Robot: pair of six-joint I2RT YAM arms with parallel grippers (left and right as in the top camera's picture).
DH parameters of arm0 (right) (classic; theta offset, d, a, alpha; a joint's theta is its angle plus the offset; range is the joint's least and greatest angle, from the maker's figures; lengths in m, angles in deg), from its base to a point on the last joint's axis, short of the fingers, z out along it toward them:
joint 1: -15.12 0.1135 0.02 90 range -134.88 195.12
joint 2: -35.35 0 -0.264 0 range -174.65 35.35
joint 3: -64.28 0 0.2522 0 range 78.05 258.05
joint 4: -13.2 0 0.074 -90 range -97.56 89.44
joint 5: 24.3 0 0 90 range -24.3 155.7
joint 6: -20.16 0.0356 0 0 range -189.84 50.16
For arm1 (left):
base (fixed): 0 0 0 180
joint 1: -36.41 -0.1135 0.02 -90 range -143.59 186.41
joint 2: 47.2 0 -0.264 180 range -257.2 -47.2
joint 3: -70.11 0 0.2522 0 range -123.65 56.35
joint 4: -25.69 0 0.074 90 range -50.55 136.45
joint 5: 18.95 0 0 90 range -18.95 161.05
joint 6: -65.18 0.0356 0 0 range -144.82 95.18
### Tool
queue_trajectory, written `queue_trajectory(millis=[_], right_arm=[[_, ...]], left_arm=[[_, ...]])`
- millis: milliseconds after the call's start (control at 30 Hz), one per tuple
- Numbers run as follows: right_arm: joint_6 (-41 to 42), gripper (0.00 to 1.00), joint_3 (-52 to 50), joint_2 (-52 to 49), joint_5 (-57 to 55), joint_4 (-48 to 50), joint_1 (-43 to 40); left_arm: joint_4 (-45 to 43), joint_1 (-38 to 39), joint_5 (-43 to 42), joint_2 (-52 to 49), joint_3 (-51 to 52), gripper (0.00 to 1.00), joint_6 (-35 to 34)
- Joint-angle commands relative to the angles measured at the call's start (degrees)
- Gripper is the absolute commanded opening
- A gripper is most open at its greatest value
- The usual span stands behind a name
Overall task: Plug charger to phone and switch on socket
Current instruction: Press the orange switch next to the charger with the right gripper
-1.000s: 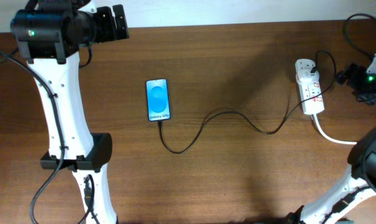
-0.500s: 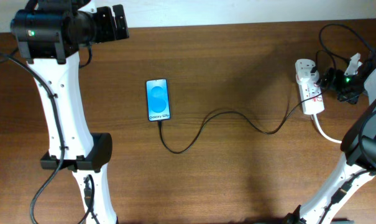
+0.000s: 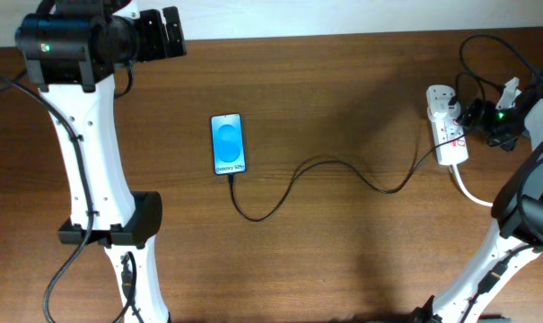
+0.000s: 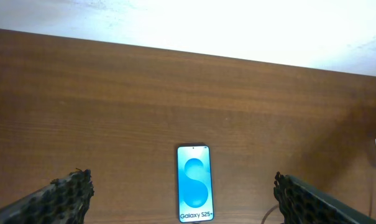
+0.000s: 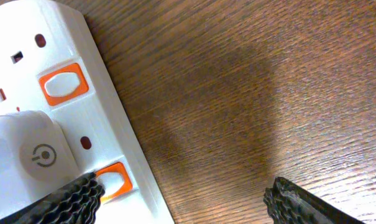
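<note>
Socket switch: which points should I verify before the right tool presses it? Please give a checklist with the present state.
1. Charger reaches the phone at its text end: ok; fully seated: cannot tell.
2. White adapter sits on the socket: ok.
3. Right tool open, one finger next to an orange switch: ok.
4. That switch on or off: cannot tell.
5. Left tool away from the phone: ok.

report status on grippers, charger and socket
Left gripper open, away from phone. Right gripper open at socket, finger beside switch. Charger reaches phone's end. Nothing blocking.
</note>
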Motion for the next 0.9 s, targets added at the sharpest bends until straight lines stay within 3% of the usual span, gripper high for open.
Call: queue_trajectory(millis=[0, 300, 367, 867], right_arm=[[-0.9, 0.90, -0.4, -2.8, 0.5, -2.4, 3.9], [-0.7, 0.90, -0.4, -4.2, 2.4, -2.6, 4.0], [3.9, 0.90, 0.2, -4.2, 1.2, -1.7, 2.5], [2.1, 0.89, 4.4, -4.1, 1.1, -4.2, 1.0]], left_arm=[[0.0, -0.3, 0.4, 0.6, -0.4, 0.99, 0.1], [0.0, -0.3, 0.4, 0.6, -0.4, 0.99, 0.1], [0.0, -0.3, 0.4, 0.6, -0.4, 0.99, 0.1], [0.0, -0.3, 0.4, 0.6, -0.4, 0.99, 0.1]])
